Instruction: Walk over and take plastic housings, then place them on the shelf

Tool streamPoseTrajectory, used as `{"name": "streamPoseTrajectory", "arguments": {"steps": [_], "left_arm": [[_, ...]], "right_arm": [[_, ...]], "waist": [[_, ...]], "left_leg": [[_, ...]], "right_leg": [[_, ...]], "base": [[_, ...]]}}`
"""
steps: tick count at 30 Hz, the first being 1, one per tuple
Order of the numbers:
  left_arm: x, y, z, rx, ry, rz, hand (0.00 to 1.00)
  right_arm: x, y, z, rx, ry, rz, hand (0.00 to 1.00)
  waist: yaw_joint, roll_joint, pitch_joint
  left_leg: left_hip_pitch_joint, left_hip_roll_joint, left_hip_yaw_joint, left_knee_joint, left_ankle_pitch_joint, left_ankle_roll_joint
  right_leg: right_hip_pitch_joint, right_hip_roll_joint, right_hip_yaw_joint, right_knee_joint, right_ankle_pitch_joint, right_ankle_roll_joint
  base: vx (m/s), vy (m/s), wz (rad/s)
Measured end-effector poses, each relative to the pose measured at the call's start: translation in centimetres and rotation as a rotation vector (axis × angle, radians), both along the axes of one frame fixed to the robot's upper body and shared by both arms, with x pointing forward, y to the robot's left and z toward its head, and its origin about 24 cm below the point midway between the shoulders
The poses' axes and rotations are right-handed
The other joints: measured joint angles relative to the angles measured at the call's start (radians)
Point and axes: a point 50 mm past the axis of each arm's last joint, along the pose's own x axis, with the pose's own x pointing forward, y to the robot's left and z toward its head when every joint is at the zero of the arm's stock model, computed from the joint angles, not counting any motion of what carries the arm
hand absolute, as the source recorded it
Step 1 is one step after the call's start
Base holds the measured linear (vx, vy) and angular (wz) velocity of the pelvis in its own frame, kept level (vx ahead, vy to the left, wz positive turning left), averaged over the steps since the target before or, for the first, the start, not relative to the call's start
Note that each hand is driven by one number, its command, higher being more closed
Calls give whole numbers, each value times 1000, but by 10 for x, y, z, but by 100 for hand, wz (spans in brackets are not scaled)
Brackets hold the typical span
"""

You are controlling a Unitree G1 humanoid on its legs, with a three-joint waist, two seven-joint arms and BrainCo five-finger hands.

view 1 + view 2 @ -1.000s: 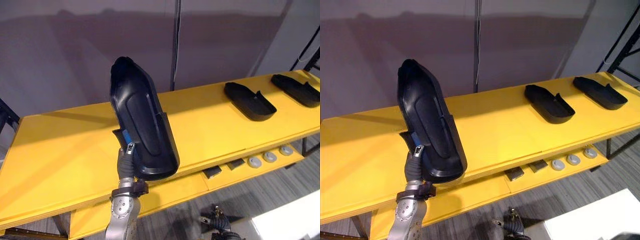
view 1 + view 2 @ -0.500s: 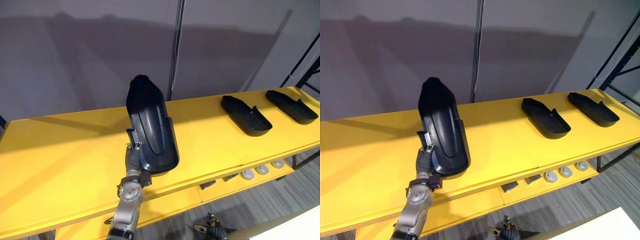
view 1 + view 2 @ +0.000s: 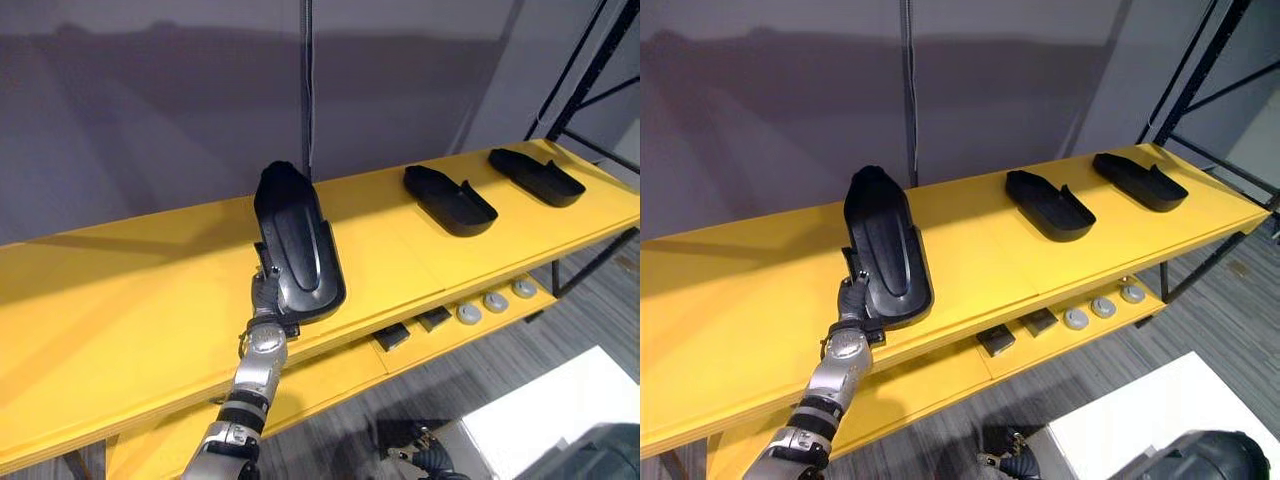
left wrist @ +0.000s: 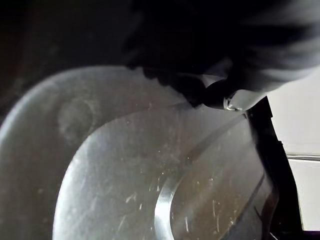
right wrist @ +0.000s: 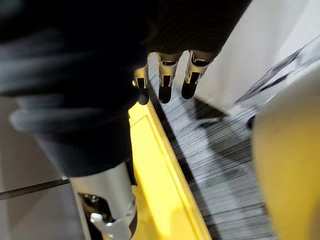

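**A:** Three housings to count. The held housing (image 3: 295, 245) is in the left hand (image 3: 264, 298). Two more lie flat on the yellow shelf (image 3: 120, 300) to its right, a nearer housing (image 3: 450, 200) and a farther housing (image 3: 535, 176), both well apart from it.

**B:** And the grip?

**A:** The left hand's fingers are curled round the shell's near end. The right hand (image 5: 170, 82) hangs above the floor, fingers loose, holding nothing.

**B:** Is it down yet?

**A:** I cannot tell. It tilts over the board, far tip up and near end low by the front edge. I judge the placing is under way.

**B:** How to finish well?

**A:** Lower the near end until it bears, then lay the tip flat. Keep the whole shell inboard of the front edge. Then uncurl the fingers and draw the hand back without dragging it.

**B:** Against a second ago?

**A:** Then it stood steep and high. Now it leans flatter and lower over the shelf, with the arm reaching further out. The camera has shifted too, so the laid pair only seem displaced.
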Motion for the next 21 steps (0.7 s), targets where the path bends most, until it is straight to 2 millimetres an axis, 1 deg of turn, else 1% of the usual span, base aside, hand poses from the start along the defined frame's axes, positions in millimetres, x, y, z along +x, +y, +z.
{"name": "streamPoseTrajectory", "arguments": {"steps": [2, 5, 6, 7, 9, 11, 15, 18, 21], "left_arm": [[3, -2, 1, -30, 4, 1, 100], [8, -6, 4, -80, 10, -1, 100], [11, -8, 7, -90, 3, -6, 0], [11, -9, 8, -98, 1, -7, 0], [15, -15, 12, -123, -3, -22, 0], [18, -20, 17, -125, -14, -34, 0], [26, -25, 26, -155, -27, -44, 0], [28, -25, 27, -178, -22, -34, 0], [29, -25, 29, -203, -23, -17, 0]], "right_arm": [[1, -1, 0, -2, -3, 0, 0], [3, -1, 2, -4, -11, 2, 0], [4, -1, 2, -4, -14, 2, 0], [4, -1, 2, -4, -15, 2, 0], [5, -1, 2, -4, -15, 1, 0], [6, -1, 2, -3, -16, 3, 0], [11, 2, 1, 8, -7, 11, 0], [16, 4, 2, 14, -13, 18, 0], [19, 5, 3, 16, -19, 21, 0]], "waist": [[-1, 1, 9], [-15, 6, 10], [-18, 8, 13], [-20, 9, 13], [-22, 11, 13], [-23, 14, 14], [-28, 22, 19], [-43, 31, 24], [-47, 36, 29]], "left_leg": [[-2, 3, 5, 0, 2, -2], [-11, 7, 4, -1, 1, -2], [-14, 8, 4, -1, 2, -3], [-14, 8, 4, -1, 4, -6], [-12, 8, 5, 0, 3, -6], [-12, 9, 6, 0, 7, 0], [-11, 7, 8, 4, 7, 0], [-3, 7, 10, 4, 7, -1], [-2, 9, 10, 4, 7, -1]], "right_leg": [[0, 6, 14, -6, 1, 0], [2, 13, 18, -23, 0, 0], [0, 15, 19, -28, 1, 0], [0, 16, 19, -30, 1, -1], [3, 19, 20, -29, 13, -14], [3, 21, 20, -32, 20, -16], [9, 27, 20, -42, 21, -17], [23, 28, 21, -58, 25, -23], [27, 31, 21, -67, 31, -31]], "base": [[-112, -34, -6], [-46, -30, 3], [0, 0, 0], [36, -23, 0], [69, -23, 2], [75, -16, 1], [53, -10, -1], [-4, -1, -1], [-45, -2, -3]]}}
